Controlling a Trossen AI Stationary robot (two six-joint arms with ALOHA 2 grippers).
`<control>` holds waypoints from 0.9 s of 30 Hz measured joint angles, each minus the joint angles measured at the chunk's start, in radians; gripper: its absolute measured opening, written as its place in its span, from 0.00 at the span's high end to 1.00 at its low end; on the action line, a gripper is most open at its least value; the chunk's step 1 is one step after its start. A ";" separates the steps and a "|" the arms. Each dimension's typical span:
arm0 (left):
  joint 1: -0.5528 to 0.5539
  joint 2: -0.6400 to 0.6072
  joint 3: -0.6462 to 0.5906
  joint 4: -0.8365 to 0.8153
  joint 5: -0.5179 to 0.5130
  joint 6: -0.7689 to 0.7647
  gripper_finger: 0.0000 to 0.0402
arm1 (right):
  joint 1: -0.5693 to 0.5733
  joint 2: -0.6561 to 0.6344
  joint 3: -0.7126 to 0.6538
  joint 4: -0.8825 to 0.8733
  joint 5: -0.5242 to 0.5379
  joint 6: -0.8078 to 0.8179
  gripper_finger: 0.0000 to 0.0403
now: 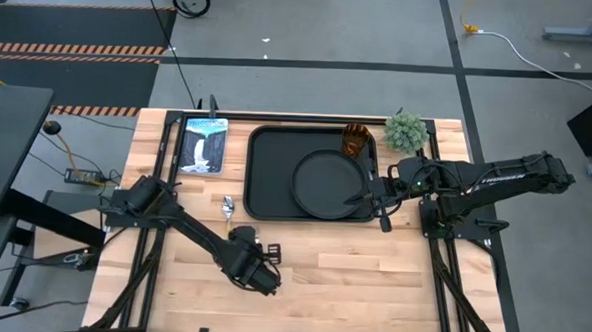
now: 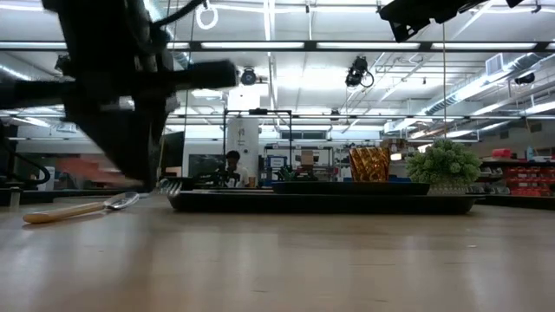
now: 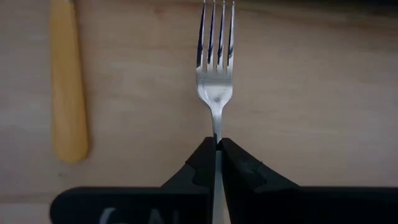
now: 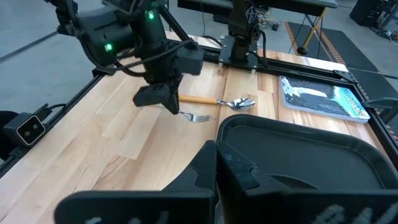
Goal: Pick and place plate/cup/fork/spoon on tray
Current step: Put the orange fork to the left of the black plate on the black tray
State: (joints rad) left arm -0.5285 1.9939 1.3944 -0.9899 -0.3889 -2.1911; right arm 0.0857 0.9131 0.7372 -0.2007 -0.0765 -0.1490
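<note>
The left tool is pinched on the fork by its thin metal neck, the handle hidden between the dark angular fingers. The four bright silver tines point away from the wrist over pale, fine-grained wood. In the right wrist view this same tool hangs over the bench with the fork jutting from its tip, just above or on the surface; which one cannot be told.

Beside the fork lies the spoon, its smooth matte orange handle flat on the bench and its shiny oval bowl towards the tray. It sits near the tray's left edge.

The tray is a large black rectangle with rounded corners and a raised rim. On its right half rests the round matte black plate with a low rim. The translucent amber cup, faceted in the low view, stands at the tray's far right corner. A small bushy green potted plant stands just outside that corner, and a glossy book lies left of the tray.

The right tool is over the tray's right edge beside the plate, its two dark fingers pressed together on nothing.
</note>
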 joint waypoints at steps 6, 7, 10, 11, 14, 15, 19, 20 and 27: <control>0.007 -0.041 0.056 -0.073 -0.089 0.061 0.95 | 0.000 0.000 0.000 0.003 0.000 0.000 0.98; 0.015 -0.050 0.060 -0.091 -0.104 0.063 0.95 | 0.000 0.000 0.000 0.005 0.000 0.000 0.98; 0.053 -0.061 0.062 -0.165 -0.122 0.077 0.95 | 0.000 0.000 0.000 0.006 0.000 0.000 0.98; 0.070 -0.061 0.061 -0.177 -0.123 0.087 0.95 | 0.000 0.000 0.000 0.006 0.000 0.000 0.98; 0.128 -0.061 0.061 -0.172 -0.124 0.158 0.95 | 0.000 0.000 0.000 0.006 0.000 0.000 0.98; 0.150 -0.061 0.061 -0.167 -0.123 0.184 0.95 | 0.000 0.000 0.000 0.006 0.000 0.000 0.98; 0.232 -0.061 0.061 -0.154 -0.129 0.279 0.95 | 0.000 0.000 0.000 0.005 -0.002 0.000 0.98; 0.250 -0.061 0.061 -0.158 -0.134 0.302 0.95 | 0.000 0.000 0.000 0.005 -0.003 0.000 0.98; 0.370 -0.060 0.052 -0.137 -0.155 0.426 0.95 | 0.000 0.000 0.000 0.001 -0.004 -0.006 0.98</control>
State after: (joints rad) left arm -0.1586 1.9335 1.4464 -1.1265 -0.5435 -1.7655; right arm 0.0860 0.9131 0.7372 -0.1996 -0.0803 -0.1545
